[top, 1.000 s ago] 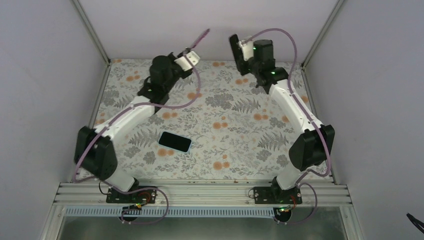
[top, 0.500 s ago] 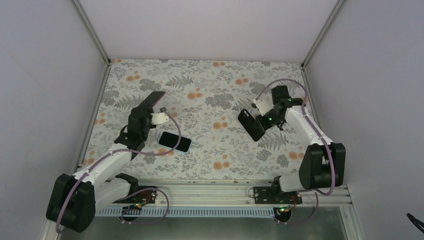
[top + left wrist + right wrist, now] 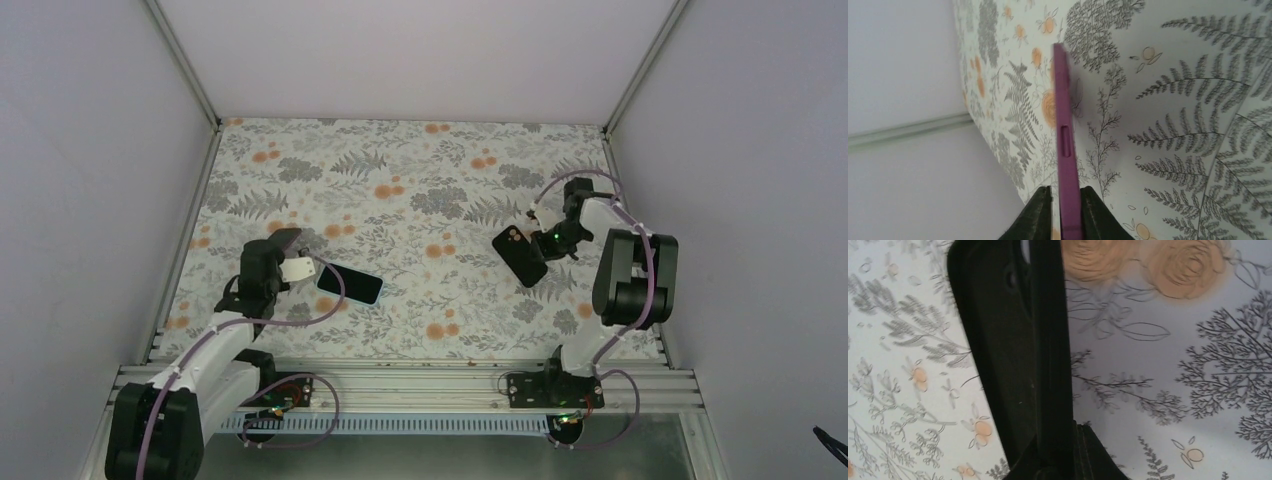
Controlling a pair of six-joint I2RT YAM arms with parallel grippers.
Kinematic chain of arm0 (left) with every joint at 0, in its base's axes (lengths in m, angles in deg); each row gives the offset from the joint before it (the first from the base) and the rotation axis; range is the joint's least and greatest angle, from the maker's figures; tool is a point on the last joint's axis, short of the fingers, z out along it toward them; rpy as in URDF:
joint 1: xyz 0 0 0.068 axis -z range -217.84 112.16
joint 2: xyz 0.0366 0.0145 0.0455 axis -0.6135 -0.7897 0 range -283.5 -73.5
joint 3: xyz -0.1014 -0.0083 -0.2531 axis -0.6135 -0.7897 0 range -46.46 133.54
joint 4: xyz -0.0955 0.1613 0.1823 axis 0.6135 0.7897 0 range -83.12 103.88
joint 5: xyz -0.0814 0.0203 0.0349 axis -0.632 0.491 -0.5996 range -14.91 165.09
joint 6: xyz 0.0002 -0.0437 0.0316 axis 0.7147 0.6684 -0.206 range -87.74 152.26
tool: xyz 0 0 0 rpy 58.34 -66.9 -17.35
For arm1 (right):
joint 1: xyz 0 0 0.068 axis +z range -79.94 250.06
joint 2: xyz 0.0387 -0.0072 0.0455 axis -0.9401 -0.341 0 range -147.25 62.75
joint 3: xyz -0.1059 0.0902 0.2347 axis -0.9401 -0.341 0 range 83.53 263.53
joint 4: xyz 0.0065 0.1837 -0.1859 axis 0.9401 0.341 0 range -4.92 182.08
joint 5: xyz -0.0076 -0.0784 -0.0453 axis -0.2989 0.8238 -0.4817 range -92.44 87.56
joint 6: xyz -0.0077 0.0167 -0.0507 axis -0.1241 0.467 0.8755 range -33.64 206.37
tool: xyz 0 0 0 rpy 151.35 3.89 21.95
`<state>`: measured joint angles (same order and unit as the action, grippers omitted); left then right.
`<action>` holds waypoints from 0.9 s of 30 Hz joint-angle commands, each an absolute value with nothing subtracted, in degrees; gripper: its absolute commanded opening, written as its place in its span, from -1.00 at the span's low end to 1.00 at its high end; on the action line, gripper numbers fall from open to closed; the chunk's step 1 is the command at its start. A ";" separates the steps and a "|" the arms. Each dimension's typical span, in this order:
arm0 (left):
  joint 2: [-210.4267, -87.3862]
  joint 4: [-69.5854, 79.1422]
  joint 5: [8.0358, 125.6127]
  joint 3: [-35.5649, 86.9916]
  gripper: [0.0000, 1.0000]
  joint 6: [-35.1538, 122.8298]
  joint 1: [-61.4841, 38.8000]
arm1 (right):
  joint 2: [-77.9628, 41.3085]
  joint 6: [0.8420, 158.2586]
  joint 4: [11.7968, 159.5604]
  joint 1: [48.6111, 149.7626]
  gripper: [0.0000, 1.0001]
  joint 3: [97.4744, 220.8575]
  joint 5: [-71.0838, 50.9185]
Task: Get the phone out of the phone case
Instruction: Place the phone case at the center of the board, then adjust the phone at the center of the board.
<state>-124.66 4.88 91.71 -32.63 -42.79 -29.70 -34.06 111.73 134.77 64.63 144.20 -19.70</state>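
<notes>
Seemingly, left end effector pinches purple phone edgewise.

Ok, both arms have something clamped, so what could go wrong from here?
1. The left end effector pinches the purple phone only at one end, most of it sticking out beyond the fingers; it could pivot or slip.
2. The right end effector likewise holds the black phone case by one end, tilted over the table; a loose release might drop it.
3. The left end effector also sits close to another dark phone lying flat; that could get knocked.
</notes>
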 commanded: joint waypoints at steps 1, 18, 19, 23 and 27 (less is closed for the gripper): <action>-122.95 17.75 84.48 -28.31 -0.48 -40.88 -29.78 | -39.69 111.59 132.07 60.71 -0.53 146.32 -12.23; -130.93 58.78 58.35 1.83 1.00 -36.02 -30.99 | -22.96 115.59 144.63 83.61 1.00 158.64 -1.90; -131.34 57.73 56.88 4.22 1.00 -34.12 -31.44 | -22.57 114.63 144.19 88.34 1.00 158.36 -1.89; -135.02 49.32 54.07 13.56 1.00 -20.30 -33.14 | -23.98 111.17 138.80 104.77 1.00 156.53 -1.54; -140.49 43.04 53.19 19.06 1.00 -9.48 -34.81 | -29.95 110.18 134.66 117.06 0.94 156.71 -2.66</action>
